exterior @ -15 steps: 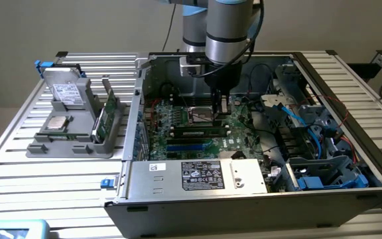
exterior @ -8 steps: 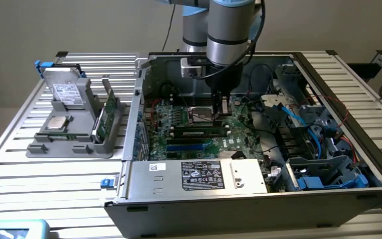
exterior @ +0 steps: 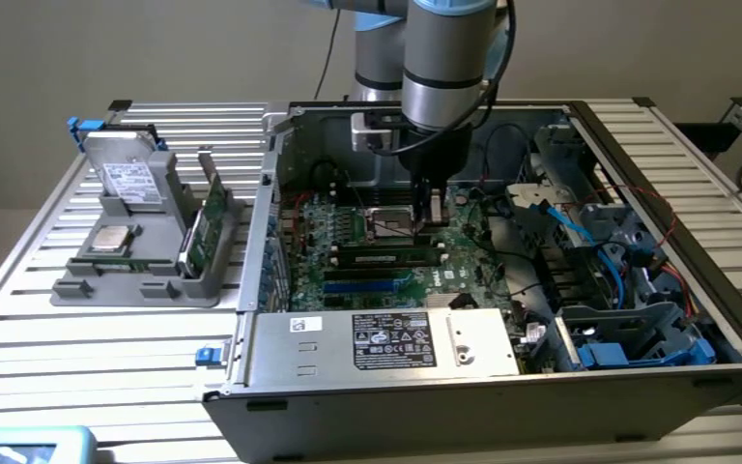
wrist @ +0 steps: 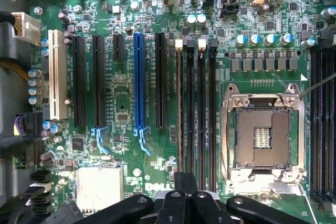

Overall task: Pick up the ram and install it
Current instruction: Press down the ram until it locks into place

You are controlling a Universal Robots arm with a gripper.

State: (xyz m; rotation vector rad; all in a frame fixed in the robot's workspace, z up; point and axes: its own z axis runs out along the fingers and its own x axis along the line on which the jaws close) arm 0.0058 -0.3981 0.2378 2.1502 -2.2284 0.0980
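On the slatted table [exterior: 36,329], at the exterior view's left, a grey tray [exterior: 113,290] is seen with a hard drive [exterior: 127,179] and upright green cards [exterior: 216,208] stood in its holders, parked clear of the work. Just beside it, the open computer case [exterior: 385,406] is laid on its side, so that the motherboard [exterior: 297,275] is turned upward and can be reached from above. The ram [exterior: 385,257] is found lying along the black memory slots [wrist: 202,119], on the near side of the empty CPU socket [wrist: 262,135]. It appears seated, though how deeply cannot be told. The gripper [exterior: 432,215] is lowered into the case near the stick's end at the exterior view's right. Its jaws are closed, with nothing seen between them, and such a closed tip is judged suited to pressing rather than holding. Farther right, blue cables [exterior: 571,217] are kept by the drive bays, away from the board.
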